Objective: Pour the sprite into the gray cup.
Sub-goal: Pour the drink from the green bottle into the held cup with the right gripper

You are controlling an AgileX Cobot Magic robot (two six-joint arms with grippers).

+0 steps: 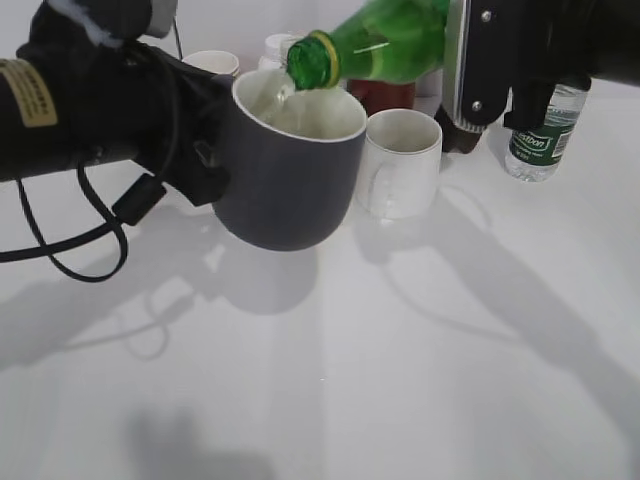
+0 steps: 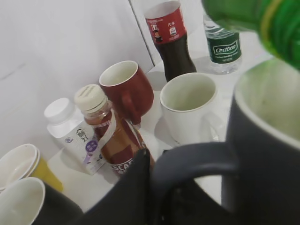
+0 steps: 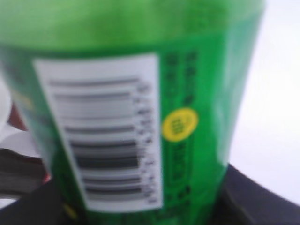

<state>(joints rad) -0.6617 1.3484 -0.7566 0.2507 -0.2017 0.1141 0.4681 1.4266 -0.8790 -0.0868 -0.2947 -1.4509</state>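
Observation:
My left gripper (image 1: 205, 150) is shut on the handle of the gray cup (image 1: 290, 170) and holds it in the air above the table. The handle (image 2: 197, 157) and dark cup wall (image 2: 267, 164) fill the lower right of the left wrist view. My right gripper (image 1: 480, 70) is shut on the sprite bottle (image 1: 385, 40), tilted with its open mouth (image 1: 305, 62) over the cup's rim. Clear liquid runs into the cup's off-white inside. The bottle's green label and white barcode patch (image 3: 101, 136) fill the right wrist view.
A white mug (image 1: 400, 160) stands just right of the cup. Behind are a dark cola bottle (image 2: 171, 37), a small water bottle (image 1: 545, 125), a red mug (image 2: 126, 89), a coffee bottle (image 2: 112, 131), a white bottle (image 2: 70, 126), and other cups.

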